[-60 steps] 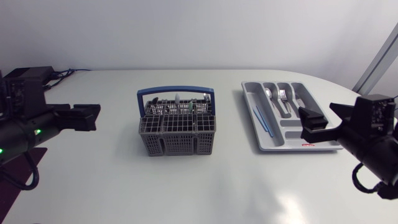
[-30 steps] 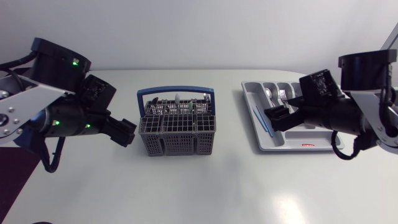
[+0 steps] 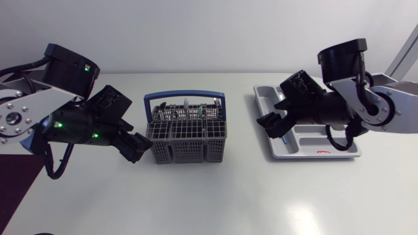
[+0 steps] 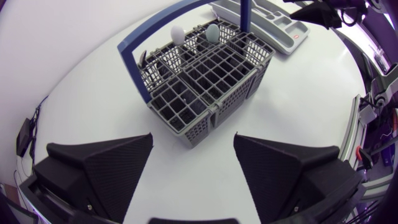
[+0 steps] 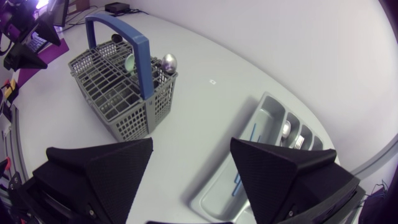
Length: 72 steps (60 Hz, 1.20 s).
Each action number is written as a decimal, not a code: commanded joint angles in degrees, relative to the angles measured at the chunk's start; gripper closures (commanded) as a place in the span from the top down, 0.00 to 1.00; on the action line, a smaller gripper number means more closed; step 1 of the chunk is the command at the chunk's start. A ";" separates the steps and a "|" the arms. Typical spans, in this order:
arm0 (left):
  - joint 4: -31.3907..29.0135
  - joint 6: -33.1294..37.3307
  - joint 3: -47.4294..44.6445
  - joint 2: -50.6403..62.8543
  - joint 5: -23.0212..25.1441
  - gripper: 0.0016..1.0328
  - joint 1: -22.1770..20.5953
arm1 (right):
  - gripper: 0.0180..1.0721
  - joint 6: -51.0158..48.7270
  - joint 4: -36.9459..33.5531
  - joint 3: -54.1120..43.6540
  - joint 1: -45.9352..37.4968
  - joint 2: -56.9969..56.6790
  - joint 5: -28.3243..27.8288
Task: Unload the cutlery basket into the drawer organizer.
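A grey mesh cutlery basket point(image 3: 187, 138) with a blue handle point(image 3: 185, 96) stands mid-table and holds several upright utensils. The grey drawer organizer point(image 3: 330, 150) lies at the right with a spoon point(image 3: 281, 97), a fork point(image 3: 298, 101) and blue sticks inside. My left gripper point(image 3: 136, 147) hovers open just left of the basket; from the left wrist, the basket point(image 4: 209, 81) lies ahead of its spread fingers point(image 4: 106, 171). My right gripper point(image 3: 271, 125) hangs open over the organizer's left edge. The right wrist shows the basket point(image 5: 121, 93) and the organizer point(image 5: 261, 155) ahead.
White tabletop surrounds both containers, with a wide bare strip point(image 3: 248, 143) between basket and organizer. The table's front area point(image 3: 215, 202) holds nothing.
Both arms have swung in from the table's sides toward the middle; the left gripper has come beside the basket, the right one over the organizer's left edge.
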 commanded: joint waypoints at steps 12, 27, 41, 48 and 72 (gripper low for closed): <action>-1.45 5.70 -3.82 1.71 6.06 0.28 -1.09 | 0.16 2.45 2.17 11.94 -0.98 13.99 -9.65; -0.39 10.71 -5.92 7.60 6.76 0.24 -0.57 | 0.09 6.31 -0.64 26.71 -1.16 28.93 -15.63; 6.11 11.59 -5.66 11.20 6.85 0.24 2.07 | 0.09 8.95 -5.56 31.54 -0.01 29.64 -23.27; 9.54 11.77 -4.96 14.10 6.85 0.24 4.36 | 0.09 7.46 -8.20 29.25 1.30 27.44 -27.23; 17.19 12.47 -0.83 22.19 6.85 0.24 7.70 | 0.08 3.68 -14.26 17.30 8.69 13.47 -27.40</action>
